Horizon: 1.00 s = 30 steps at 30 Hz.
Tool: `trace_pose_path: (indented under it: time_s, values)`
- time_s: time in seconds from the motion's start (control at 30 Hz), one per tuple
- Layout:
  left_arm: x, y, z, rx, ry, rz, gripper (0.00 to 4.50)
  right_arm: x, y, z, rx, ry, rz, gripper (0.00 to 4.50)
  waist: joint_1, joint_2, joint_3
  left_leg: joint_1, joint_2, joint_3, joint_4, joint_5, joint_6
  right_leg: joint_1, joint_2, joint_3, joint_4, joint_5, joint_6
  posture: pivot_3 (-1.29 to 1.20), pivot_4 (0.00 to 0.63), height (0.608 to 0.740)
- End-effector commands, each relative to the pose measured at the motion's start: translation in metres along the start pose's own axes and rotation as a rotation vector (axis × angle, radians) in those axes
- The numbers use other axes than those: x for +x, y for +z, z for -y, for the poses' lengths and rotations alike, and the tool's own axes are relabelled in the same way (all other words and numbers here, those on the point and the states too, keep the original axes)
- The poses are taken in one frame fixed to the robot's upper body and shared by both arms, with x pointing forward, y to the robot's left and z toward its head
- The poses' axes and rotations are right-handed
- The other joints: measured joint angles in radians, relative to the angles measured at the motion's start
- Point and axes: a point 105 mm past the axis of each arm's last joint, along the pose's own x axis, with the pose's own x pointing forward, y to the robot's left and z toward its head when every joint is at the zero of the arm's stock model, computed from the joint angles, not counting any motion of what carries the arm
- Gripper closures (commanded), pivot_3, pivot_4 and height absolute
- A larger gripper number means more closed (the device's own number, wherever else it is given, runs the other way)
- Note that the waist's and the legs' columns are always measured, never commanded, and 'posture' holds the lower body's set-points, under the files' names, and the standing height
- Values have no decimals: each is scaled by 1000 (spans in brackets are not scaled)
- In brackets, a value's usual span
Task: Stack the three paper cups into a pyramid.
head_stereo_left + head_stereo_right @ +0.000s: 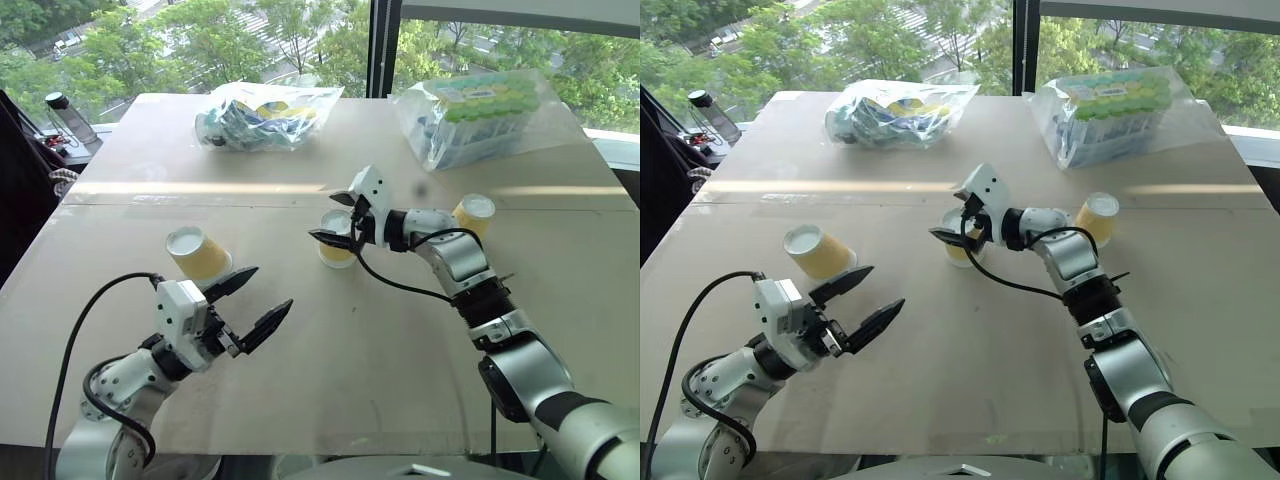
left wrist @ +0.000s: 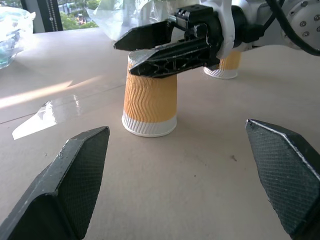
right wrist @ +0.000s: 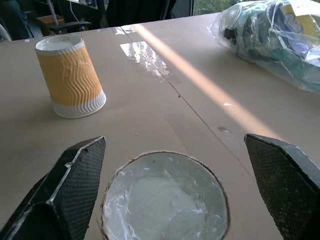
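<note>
1. Head views: the right claw (image 1: 338, 221) is spread apart around the top of the middle cup (image 1: 338, 252), one finger on each side, not clamped on it. That cup stands upside down on the worktop (image 1: 330, 340).
2. Head views: the left claw (image 1: 260, 300) is spread apart and holds nothing. The left cup (image 1: 198, 253) stands upside down just beyond it. The right cup (image 1: 474, 215) stands behind the right arm, well apart from the left claw.
3. Head views: two clear bags (image 1: 265, 112) of packaged goods lie at the far edge, well beyond both claws.
4. Left wrist view: the left claw's fingers (image 2: 75, 175) stand wide apart. Ahead of them stands the middle cup, with the right claw's fingers straddling its top.
5. Right wrist view: the middle cup's white base (image 3: 165, 197) lies between the separated fingers. The left cup stands farther ahead, apart.
</note>
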Motion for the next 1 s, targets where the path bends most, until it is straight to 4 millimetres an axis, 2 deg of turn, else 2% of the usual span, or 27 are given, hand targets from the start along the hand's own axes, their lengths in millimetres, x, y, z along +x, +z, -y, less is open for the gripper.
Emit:
trace_pose_path:
  time_s: [0.03,0.13,0.2,0.27,0.33,0.4,0.5,0.7,1.0]
  values:
    - [12,21,7,46,-69,47,0,-22,27,5,-44,-40,78,39,1,0,0,0,0,0,0,0,0,0,0,0,0,0,0,0,150,740]
    - [26,32,13,50,-118,65,0,-52,40,21,-68,-162,101,39,6,0,0,-1,-1,-2,0,0,0,0,-1,-2,-1,0,0,0,150,740]
    - [30,34,15,49,-135,65,0,-66,43,30,-65,-228,100,39,2,0,0,-1,-1,-1,0,0,0,0,-1,-1,-1,0,0,0,150,740]
    - [35,37,19,33,-162,67,0,-92,42,47,-72,-343,76,39,-2,0,0,-1,-1,-1,0,0,0,0,-1,0,-1,0,0,0,150,740]
    - [39,38,23,17,-191,63,0,-119,36,63,-70,-451,44,39,1,0,0,0,0,-1,0,0,0,0,0,0,0,0,0,0,150,740]
    - [42,40,25,12,-207,61,0,-136,29,72,-60,-515,17,39,2,0,0,-1,0,-1,-1,0,0,0,0,-1,-1,0,0,0,150,740]
    - [51,45,26,31,-235,56,0,-165,6,86,-23,-634,-54,39,2,0,1,-1,0,-1,-1,0,0,0,1,0,-1,0,0,0,150,740]
    - [59,51,27,34,-263,52,0,-189,-24,85,44,-715,-107,39,0,0,1,0,0,0,-1,0,0,1,1,1,-1,0,0,0,150,740]
    - [63,52,27,37,-275,56,0,-191,-37,85,137,-755,-63,39,2,0,1,0,0,0,-1,0,0,1,2,2,-1,0,0,0,150,740]
